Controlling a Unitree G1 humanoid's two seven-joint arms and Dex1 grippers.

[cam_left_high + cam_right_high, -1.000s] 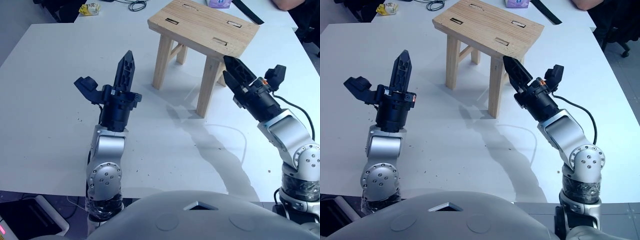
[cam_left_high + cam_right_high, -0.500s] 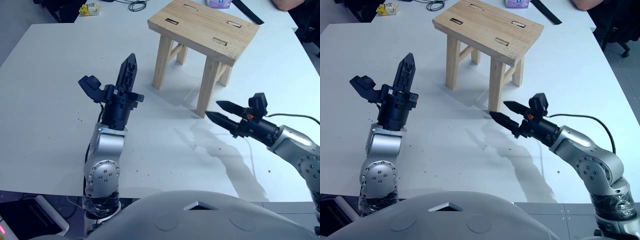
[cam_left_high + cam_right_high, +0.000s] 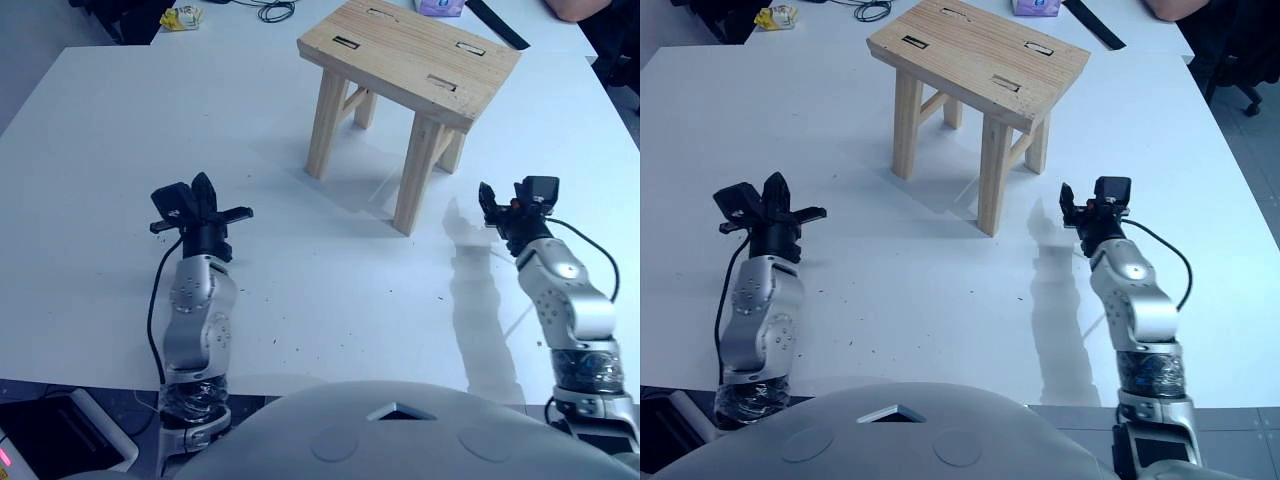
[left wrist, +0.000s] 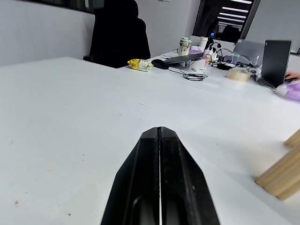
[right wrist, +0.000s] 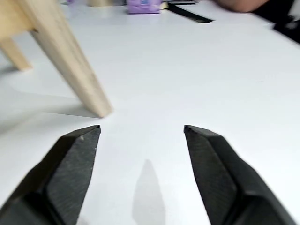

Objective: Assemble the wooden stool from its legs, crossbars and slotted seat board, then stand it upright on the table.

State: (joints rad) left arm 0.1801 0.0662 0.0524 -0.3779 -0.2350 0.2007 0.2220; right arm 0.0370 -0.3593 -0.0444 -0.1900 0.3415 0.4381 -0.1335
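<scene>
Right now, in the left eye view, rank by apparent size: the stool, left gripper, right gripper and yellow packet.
1. stool, clearly largest.
2. left gripper and right gripper: look about alike, so unranked.
3. yellow packet, smallest, but it lies farthest from the camera, so true size is unsure.

Pale bare-wood stool (image 3: 410, 58), matt table (image 3: 120, 130)
</scene>
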